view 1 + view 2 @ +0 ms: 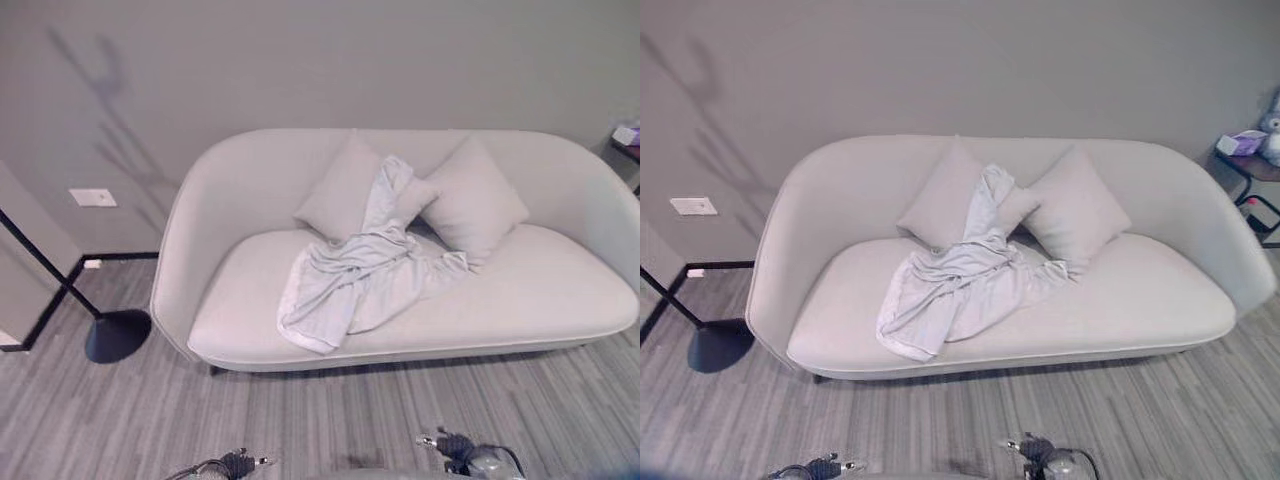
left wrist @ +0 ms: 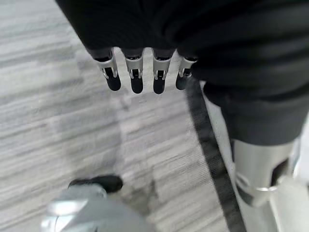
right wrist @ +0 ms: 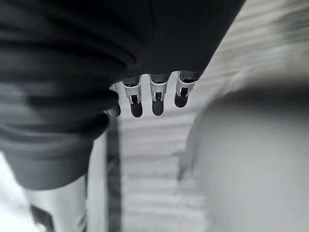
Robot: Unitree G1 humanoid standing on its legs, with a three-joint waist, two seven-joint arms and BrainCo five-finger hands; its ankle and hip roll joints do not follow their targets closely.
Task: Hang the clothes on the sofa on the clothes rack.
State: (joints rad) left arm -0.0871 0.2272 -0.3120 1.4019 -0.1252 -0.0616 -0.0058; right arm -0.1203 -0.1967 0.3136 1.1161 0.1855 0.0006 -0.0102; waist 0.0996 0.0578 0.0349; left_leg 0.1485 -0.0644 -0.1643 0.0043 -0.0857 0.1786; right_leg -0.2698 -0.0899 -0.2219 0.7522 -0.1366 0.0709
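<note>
A black clothes rack (image 1: 60, 285) is standing at the far left on grey wood-grain flooring (image 1: 330, 420), its round base (image 1: 117, 335) just beside the pale grey sofa (image 1: 560, 290), which is sitting against a grey wall (image 1: 300, 60). A light blue garment (image 1: 355, 280) is lying crumpled on the seat, trailing from between two cushions (image 1: 470, 200) down toward the front edge at the left. The left hand (image 2: 140, 72) and right hand (image 3: 154, 96) are hanging over the floor, fingers straight and holding nothing.

L hand (image 2: 145, 72): dark ribbed cover over back + wrist, silver fingers (image 2: 136, 72) in a row w/ glossy black rounded tips, small dark slots in the metal segments. R hand (image 3: 154, 94): same build, black ribbed fabric, silver fingers (image 3: 158, 96), black tips.
</note>
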